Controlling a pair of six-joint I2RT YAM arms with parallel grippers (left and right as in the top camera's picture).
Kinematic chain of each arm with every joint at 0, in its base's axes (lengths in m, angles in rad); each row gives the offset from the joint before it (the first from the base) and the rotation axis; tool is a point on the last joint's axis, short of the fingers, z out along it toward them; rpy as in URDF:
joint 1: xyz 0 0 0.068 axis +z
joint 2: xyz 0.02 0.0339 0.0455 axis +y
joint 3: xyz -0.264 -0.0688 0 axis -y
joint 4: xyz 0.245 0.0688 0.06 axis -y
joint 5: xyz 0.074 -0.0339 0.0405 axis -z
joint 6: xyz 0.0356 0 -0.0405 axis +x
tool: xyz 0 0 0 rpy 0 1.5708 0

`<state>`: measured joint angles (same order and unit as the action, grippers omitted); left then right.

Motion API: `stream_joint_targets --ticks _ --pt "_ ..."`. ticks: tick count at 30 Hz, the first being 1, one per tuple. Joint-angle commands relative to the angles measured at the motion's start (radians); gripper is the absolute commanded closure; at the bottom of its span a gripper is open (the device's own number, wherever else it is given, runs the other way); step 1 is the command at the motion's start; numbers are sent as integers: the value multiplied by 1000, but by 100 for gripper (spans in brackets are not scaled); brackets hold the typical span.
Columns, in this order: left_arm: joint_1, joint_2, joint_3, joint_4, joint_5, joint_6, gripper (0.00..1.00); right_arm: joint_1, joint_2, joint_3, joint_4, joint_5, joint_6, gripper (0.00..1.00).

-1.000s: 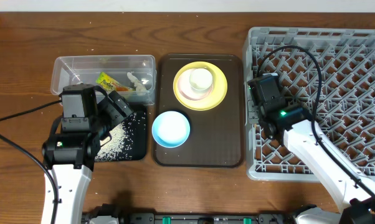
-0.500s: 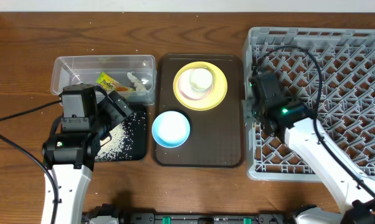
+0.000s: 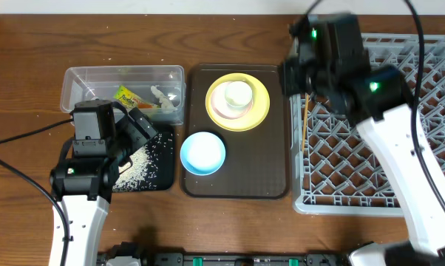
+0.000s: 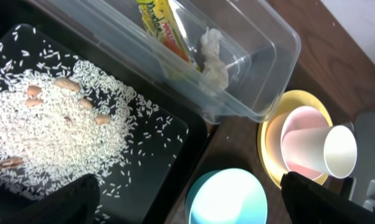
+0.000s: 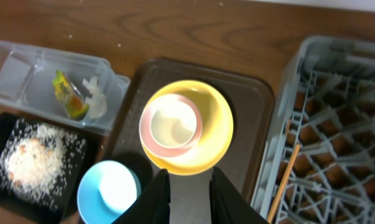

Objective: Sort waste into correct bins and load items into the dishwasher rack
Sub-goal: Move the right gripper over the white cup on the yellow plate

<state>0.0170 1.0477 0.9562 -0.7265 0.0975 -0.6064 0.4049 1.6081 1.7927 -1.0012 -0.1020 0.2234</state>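
A brown wood-grain surface is seen in every view. A grey plastic lattice rack is set at its right, with a wooden chopstick laid along the rack's left wall. On a brown tray a round yellow plate is stacked with pink bowl and white cup, a light blue bowl beside it; wrapper and crumpled tissue are contained in the clear tub, rice scattered in the black tray. The left gripper is held wide and empty, the right gripper narrow, nothing between.

Table: the brown wooden top I work over, its grain running lengthwise.
Beyond its far edge: a pale strip; wall or floor, I cannot tell.
Light: even, softly glossing the wood.
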Motion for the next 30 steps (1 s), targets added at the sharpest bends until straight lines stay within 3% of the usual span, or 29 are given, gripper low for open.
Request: stream_joint_targets --ticks 1,10,14,30 --pt "4 3 14 1 -9 -1 5 -3 121 141 -51 -47 -84 80" --pt "4 3 14 1 -9 -1 5 102 352 232 -42 5 -239 76" --pt "4 3 14 1 -9 -1 5 175 460 231 -24 168 -249 75" --pt "4 3 14 1 -9 -1 5 241 642 224 35 181 -274 74"
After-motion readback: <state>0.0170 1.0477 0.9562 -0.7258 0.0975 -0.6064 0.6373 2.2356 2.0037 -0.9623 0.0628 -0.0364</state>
